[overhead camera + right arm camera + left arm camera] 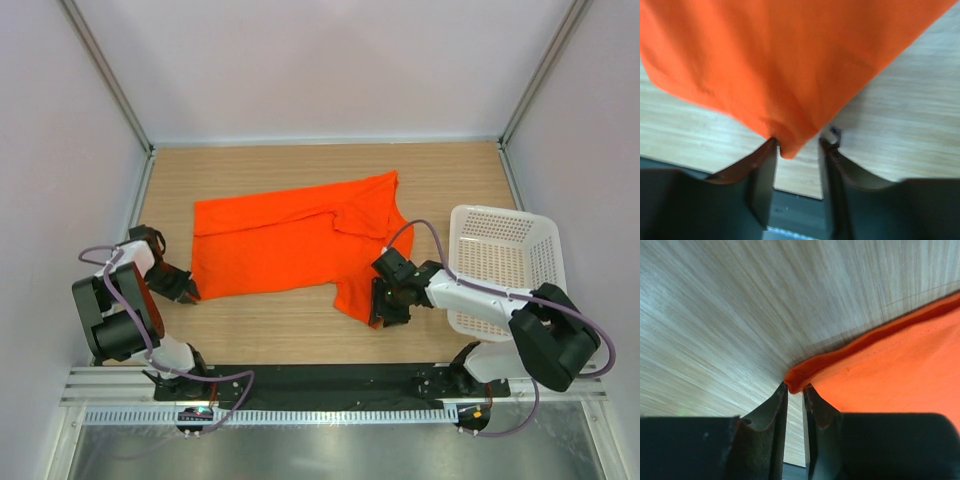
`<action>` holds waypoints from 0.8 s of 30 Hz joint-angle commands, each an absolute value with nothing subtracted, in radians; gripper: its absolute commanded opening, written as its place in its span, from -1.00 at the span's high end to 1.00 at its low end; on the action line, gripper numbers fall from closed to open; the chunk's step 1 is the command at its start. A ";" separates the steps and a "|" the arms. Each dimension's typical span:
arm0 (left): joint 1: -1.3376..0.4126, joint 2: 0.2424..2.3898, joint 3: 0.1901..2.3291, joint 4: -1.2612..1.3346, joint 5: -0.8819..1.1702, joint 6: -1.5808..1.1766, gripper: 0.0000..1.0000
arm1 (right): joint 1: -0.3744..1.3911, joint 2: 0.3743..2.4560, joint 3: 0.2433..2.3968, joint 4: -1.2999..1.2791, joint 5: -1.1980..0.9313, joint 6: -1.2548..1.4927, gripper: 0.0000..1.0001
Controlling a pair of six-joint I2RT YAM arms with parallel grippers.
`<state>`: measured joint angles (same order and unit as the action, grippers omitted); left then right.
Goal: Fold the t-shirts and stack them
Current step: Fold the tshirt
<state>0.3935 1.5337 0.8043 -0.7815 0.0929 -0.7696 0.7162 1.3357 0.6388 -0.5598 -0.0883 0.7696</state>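
The orange-red t-shirt (290, 245) lies flat across the middle of the wooden table, its right side folded over and creased. My left gripper (190, 292) is at its near left corner. In the left wrist view the jaws (795, 387) stand narrow, pinching the hem corner of the t-shirt (900, 355) at their tips. My right gripper (385, 312) is at the near right corner. There the jaws (797, 145) stand apart, and the pointed corner of the t-shirt (790, 65) hangs between them, against the left finger only.
A white lattice basket (500, 265) stands on the right side of the table, just behind the right arm. Walls close in the table on three sides. A black base rail (320, 380) runs along the near edge.
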 commanded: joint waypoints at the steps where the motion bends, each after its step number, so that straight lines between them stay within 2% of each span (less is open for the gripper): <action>1: 0.399 1.558 0.836 -0.738 0.064 -0.741 0.65 | 0.721 1.364 0.660 -0.540 0.054 0.799 0.16; 6: 0.399 1.551 0.841 -0.739 0.060 -0.721 0.81 | 0.719 1.365 0.647 -0.525 0.071 0.811 0.62; 7: 0.399 1.549 0.838 -0.741 0.058 -0.718 0.84 | 0.721 1.355 0.641 -0.526 0.069 0.804 0.83; 8: 0.400 1.545 0.839 -0.745 0.060 -0.716 0.91 | 0.719 1.347 0.641 -0.534 0.069 0.799 0.95; 10: 0.400 1.545 0.844 -0.752 0.071 -0.709 0.99 | 0.721 1.290 0.650 -0.603 0.078 0.772 0.98; 18: 0.399 1.483 0.847 -0.804 0.067 -0.707 0.99 | 0.726 1.077 0.705 -0.824 0.024 0.690 0.98; 24: 0.387 1.422 0.897 -0.854 0.064 -0.709 1.00 | 0.716 1.172 0.895 -0.861 0.132 0.654 0.98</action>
<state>0.3927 1.4651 0.8371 -0.8219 0.0887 -0.7219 0.7185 1.1156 0.7750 -0.8276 0.0525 0.7017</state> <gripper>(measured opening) 0.008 0.040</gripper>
